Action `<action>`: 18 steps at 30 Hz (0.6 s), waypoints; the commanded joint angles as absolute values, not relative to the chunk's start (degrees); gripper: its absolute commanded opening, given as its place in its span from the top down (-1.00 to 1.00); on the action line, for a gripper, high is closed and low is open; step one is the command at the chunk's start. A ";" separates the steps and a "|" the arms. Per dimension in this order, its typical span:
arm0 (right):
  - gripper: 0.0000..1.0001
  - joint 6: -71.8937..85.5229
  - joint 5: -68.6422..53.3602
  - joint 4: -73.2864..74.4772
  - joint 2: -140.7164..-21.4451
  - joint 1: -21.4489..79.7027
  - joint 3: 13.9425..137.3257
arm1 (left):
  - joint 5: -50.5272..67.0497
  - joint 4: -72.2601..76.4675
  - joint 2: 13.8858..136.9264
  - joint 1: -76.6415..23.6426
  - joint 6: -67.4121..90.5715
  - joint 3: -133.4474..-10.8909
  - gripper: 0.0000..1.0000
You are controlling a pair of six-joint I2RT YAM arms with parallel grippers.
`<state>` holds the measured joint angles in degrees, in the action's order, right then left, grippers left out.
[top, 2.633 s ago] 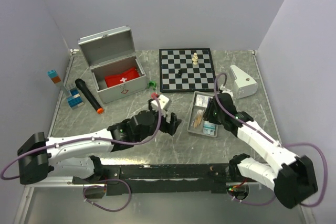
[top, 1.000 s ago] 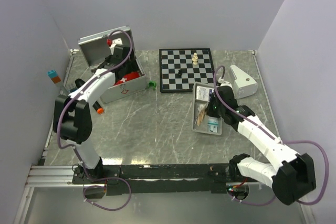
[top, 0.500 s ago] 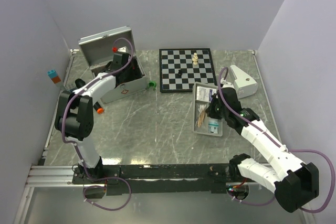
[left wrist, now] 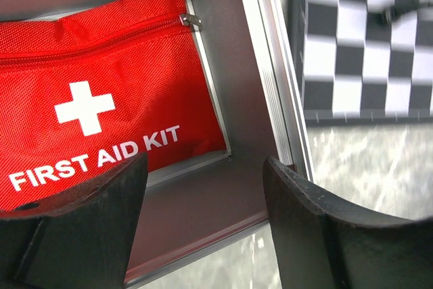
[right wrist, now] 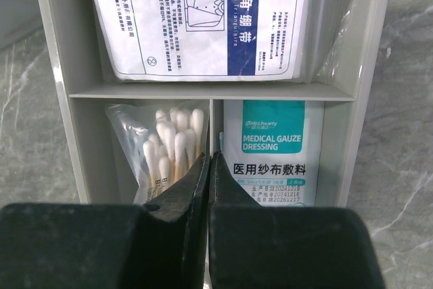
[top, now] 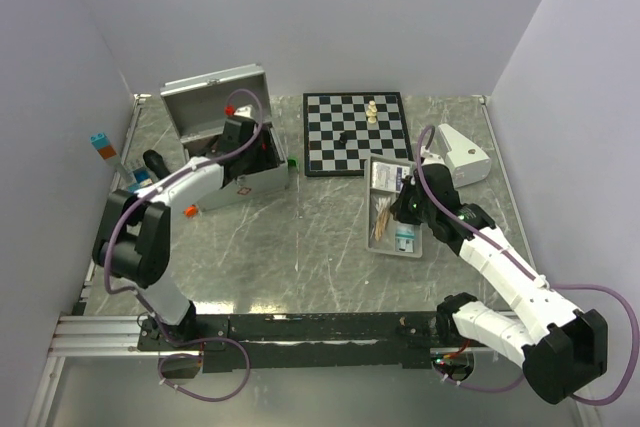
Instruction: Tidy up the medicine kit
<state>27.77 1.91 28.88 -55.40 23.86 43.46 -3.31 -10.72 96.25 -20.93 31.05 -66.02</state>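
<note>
Overhead, the medicine kit [top: 215,97] stands lid-up at the table's far left, with the left gripper [top: 252,147] over its opening. Left wrist: jaws spread wide above the red pouch [left wrist: 101,113], which lies flat inside. Right wrist: the right gripper [right wrist: 212,164] is pressed closed over the grey tray [right wrist: 51,65] — holding it by its divider.

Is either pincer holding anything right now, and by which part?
The right pincer pinches the tray by the divider between the swabs and the gauze. The left pincer is open over the case, holding nothing.
</note>
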 commanded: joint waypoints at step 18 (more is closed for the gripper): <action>1.00 23.56 2.98 31.99 -54.23 31.28 55.63 | -2.81 -10.54 76.21 -43.94 40.34 -46.76 -0.46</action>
<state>26.55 0.93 31.62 -55.37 28.91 50.54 -4.54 -11.38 78.61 -40.91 38.48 -48.05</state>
